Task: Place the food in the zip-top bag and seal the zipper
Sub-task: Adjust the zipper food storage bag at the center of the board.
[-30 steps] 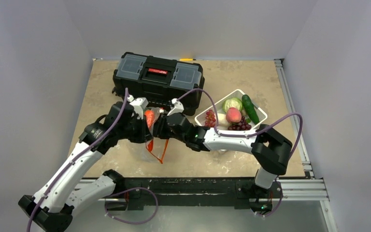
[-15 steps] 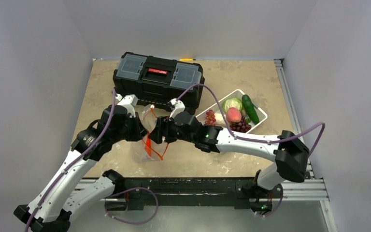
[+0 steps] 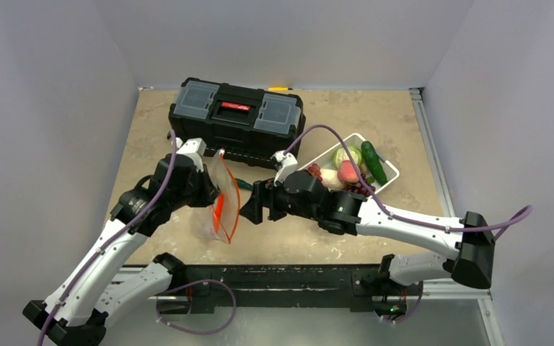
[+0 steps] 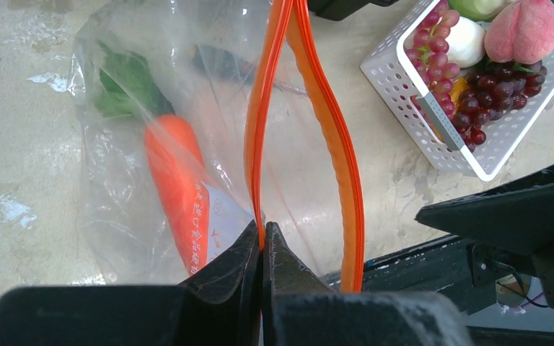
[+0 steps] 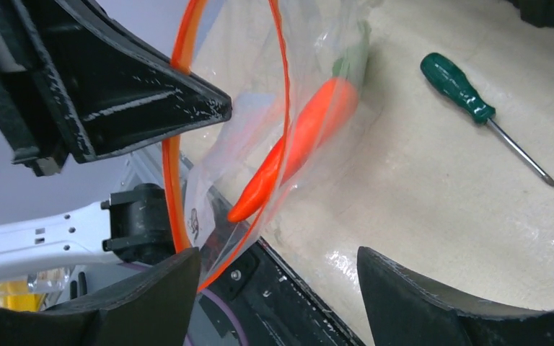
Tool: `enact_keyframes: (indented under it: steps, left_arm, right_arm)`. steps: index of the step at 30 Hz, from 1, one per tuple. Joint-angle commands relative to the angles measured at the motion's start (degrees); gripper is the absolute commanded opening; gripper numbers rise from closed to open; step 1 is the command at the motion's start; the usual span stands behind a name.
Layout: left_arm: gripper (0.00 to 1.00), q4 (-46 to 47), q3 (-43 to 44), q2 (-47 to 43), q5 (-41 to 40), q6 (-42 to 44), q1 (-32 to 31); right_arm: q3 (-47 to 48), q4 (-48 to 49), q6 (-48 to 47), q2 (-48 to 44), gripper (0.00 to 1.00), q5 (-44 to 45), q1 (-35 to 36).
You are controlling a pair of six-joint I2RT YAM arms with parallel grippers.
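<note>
**Left gripper [image 4: 262, 244] clamped on the zipper, right gripper spread and empty**

In the left wrist view the fingertips are pressed together on one lip of the zipper [image 4: 337, 144]. The other lip bows away to the right, so the zip-top bag [image 4: 115, 86] is held open. The bag's far end is cut off by the frame. The carrot [image 4: 177, 176] is seen inside through crinkled plastic, beside a label whose print cannot be read.

From above, the left arm is bent at the elbow with the bag hung from its wrist; whether the bag touches the table cannot be told.

The right gripper [image 5: 275, 263] is held wide apart, grasping nothing, facing the bag's mouth, its arm stretched low to the left.

The grapes [image 4: 433, 54], peach [image 4: 523, 30], cabbage [image 3: 346, 154] and cucumber [image 3: 372, 161] are kept in the basket [image 4: 505, 140] at the far right, partly hidden by that arm. A screwdriver [image 5: 476, 107] is seen beyond the bag.
</note>
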Motion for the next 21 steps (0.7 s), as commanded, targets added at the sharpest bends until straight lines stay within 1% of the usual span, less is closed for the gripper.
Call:
enact_keyframes:
  steps: [1,3,5,6,7,9,10,12,15,17,19,21]
  left_arm:
    - [0.0,2.36,1.31,-1.04,0.17,-1.03,0.01]
    - [0.0,2.19,1.47,-1.21,0.02,-1.37,0.06]
    - [0.0,1.6,1.94,-1.38,-0.64,-1.6,-0.04]
    - [0.0,0.83,2.34,-1.56,-1.27,-1.7,-0.03]
    - [0.0,-0.06,2.92,-1.82,-2.21,-1.89,0.02]
    - [0.0,-2.39,4.39,-2.76,-4.77,-2.3,0.01]
    - [0.0,-3.73,5.47,-3.49,-6.03,-2.72,0.0]
    - [0.0,-6.72,8.09,-5.43,-8.84,-3.47,0.0]
    - [0.0,-10.32,11.99,-7.65,-11.93,-4.05,-0.01]
    - [0.0,-11.11,13.45,-8.42,-12.28,-4.51,0.03]
    - [0.0,-10.23,12.58,-8.8,-12.29,-5.02,0.03]
    - [0.0,-7.48,7.76,-8.33,-12.36,-4.75,0.01]
  right_arm:
    - [-0.09,3.98,2.13,3.59,0.8,-2.61,0.75]
    - [1.04,6.97,2.75,6.46,0.79,-4.05,1.75]
    - [3.39,7.85,2.43,9.55,0.74,-4.68,2.65]
    - [4.79,7.49,2.07,10.82,0.67,-4.95,2.83]
    - [6.49,6.56,1.67,11.87,0.52,-5.28,2.92]
    - [9.81,4.53,0.46,12.7,0.31,-5.37,3.05]
    - [11.25,3.86,-0.19,12.38,0.22,-5.37,3.14]
    - [13.46,3.24,-1.43,10.85,0.09,-5.57,3.14]
    - [16.56,1.89,-1.91,9.26,0.0,-6.26,3.16]
    - [17.79,1.53,-1.87,9.45,0.0,-9.73,3.16]
    - [16.92,4.05,-1.71,10.23,0.0,-11.52,3.07]
    - [16.81,4.37,-2.01,12.82,0.0,-11.67,2.75]
